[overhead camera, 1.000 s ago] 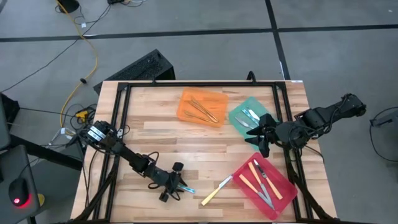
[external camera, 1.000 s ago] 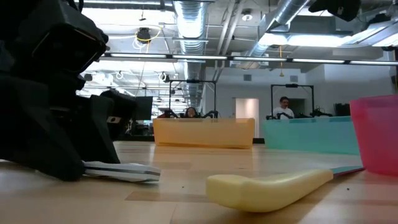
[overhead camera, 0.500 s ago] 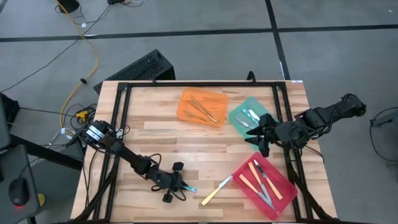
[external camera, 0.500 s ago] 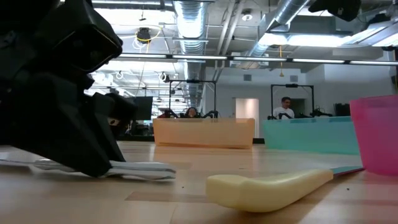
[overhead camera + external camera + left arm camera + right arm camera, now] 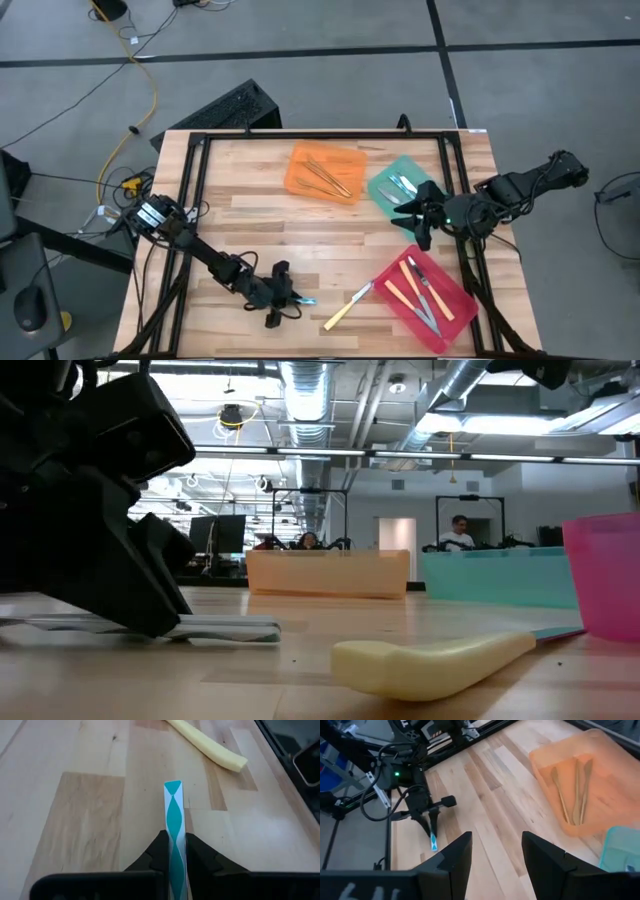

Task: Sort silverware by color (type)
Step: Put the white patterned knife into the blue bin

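Wood table (image 5: 260, 215): orange tray (image 5: 326, 172) gold utensils (image 5: 325, 177); red tray (image 5: 425, 290) yellow-handled utensils (image 5: 400, 293).

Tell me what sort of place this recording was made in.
Probably an open-plan robotics lab or workshop: bare ceiling ducts, a concrete floor with loose cables, and people at desks beyond the wooden table.

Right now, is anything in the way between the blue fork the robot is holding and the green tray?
Mostly bare wood lies between. The left gripper is shut on the blue-handled utensil. The yellow-handled utensil lies just beside it, slightly off the line to the green tray, where the right gripper hovers.
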### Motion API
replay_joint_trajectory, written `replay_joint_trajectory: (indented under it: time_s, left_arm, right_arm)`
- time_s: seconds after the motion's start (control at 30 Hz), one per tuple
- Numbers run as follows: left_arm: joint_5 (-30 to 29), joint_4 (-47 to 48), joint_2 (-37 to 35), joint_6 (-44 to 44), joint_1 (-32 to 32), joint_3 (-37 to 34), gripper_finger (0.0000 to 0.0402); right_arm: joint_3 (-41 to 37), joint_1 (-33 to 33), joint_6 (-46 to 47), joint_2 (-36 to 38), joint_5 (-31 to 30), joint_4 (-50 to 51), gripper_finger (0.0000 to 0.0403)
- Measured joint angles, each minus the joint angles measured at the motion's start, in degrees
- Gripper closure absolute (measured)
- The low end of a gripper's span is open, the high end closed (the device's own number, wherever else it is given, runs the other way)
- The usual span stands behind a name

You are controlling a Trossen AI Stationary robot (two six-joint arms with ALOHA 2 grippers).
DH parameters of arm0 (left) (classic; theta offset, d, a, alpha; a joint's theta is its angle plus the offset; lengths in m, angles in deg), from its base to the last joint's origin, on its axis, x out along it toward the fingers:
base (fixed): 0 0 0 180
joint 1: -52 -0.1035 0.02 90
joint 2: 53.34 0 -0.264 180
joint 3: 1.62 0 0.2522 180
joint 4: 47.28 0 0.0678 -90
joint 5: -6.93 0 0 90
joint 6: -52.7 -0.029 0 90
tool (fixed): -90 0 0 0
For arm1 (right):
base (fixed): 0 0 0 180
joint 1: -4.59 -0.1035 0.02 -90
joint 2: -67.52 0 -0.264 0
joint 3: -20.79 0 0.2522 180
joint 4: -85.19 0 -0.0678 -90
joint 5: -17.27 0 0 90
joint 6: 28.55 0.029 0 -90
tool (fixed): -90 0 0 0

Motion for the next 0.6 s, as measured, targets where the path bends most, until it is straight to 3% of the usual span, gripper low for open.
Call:
replay_joint_trajectory:
  time_s: [0.27,0.43,0.6]
  left_arm:
    - [-2.7,1.7,-0.2,8.9,0.2,1.5,0.0381]
    - [-3.6,2.8,-0.1,15.7,-0.6,3.7,0.0381]
    - [-11.4,3.5,-0.1,18.5,-1.2,7.9,0.0381]
  right_arm:
    - [0.0,0.1,-0.3,-1.4,-6.7,0.2,0.0210]
    - [0.0,0.1,-0.8,-4.2,-7.0,-0.1,0.0210]
    - [0.0,-1.2,1.9,-8.2,-6.3,-1.9,0.0210]
